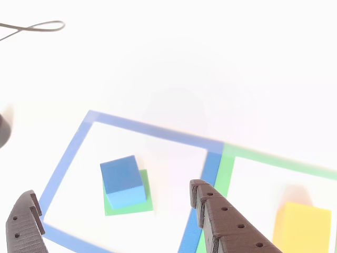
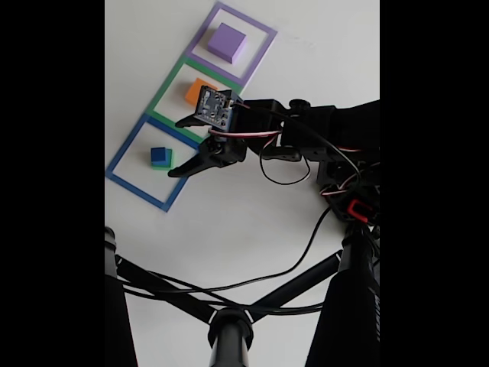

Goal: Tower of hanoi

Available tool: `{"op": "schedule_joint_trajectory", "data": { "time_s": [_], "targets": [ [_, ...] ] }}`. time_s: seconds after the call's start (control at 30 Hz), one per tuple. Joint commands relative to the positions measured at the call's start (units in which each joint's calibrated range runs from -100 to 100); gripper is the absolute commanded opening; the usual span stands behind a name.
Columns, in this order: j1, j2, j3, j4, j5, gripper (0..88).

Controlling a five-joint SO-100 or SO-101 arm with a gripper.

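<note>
Fixed view, blue cube (image 2: 158,154): sits on top of the green cube (image 2: 163,162), inside the blue outline (image 2: 122,149) at the near left end of the row of three outlines.
Other view, same stack: blue cube (image 1: 122,182) covers most of the green cube (image 1: 131,207), which shows along its right and bottom edges.
Orange cube (image 2: 195,90): on the desk inside the green outline (image 2: 169,82), partly hidden by the arm's wrist; in the other view it shows pale yellow-orange (image 1: 301,226) at the lower right, inside the green outline (image 1: 279,163).
Purple slab (image 2: 228,41): inside the purple outline (image 2: 262,52), far end of the row, well apart from the stack.
Gripper (image 2: 183,147): hangs over the right side of the blue outline, just beside the stack and not touching it.
Fingers (image 1: 224,219): spread wide apart, gripping nothing; in the other view one sits at the lower left corner, the other right of the stack.
Desk (image 2: 229,214): white.
Black cables (image 2: 286,264): trail across the near part of the desk.
</note>
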Motion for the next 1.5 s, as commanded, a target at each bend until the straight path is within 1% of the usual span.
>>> {"op": "schedule_joint_trajectory", "data": {
  "time_s": [0.0, 0.2, 0.37, 0.47, 0.87, 1.2, 1.47],
  "targets": [
    [-1.8, 5.2, 2.0, -14.3, 0.2, 34.8],
    [-2.7, 16.1, 2.7, -28.1, 0.2, 34.4],
    [-1.7, 26.8, 1.8, -40.3, 0.2, 34.0],
    [-0.9, 31.9, 0.3, -44.5, 0.2, 33.8],
    [-0.4, 46.3, -7.4, -52.4, 0.2, 33.6],
    [-3.5, 48.8, -7.9, -53.8, 0.2, 33.1],
    [-3.6, 51.1, -9.0, -54.6, 0.2, 33.0]
  ]
}}
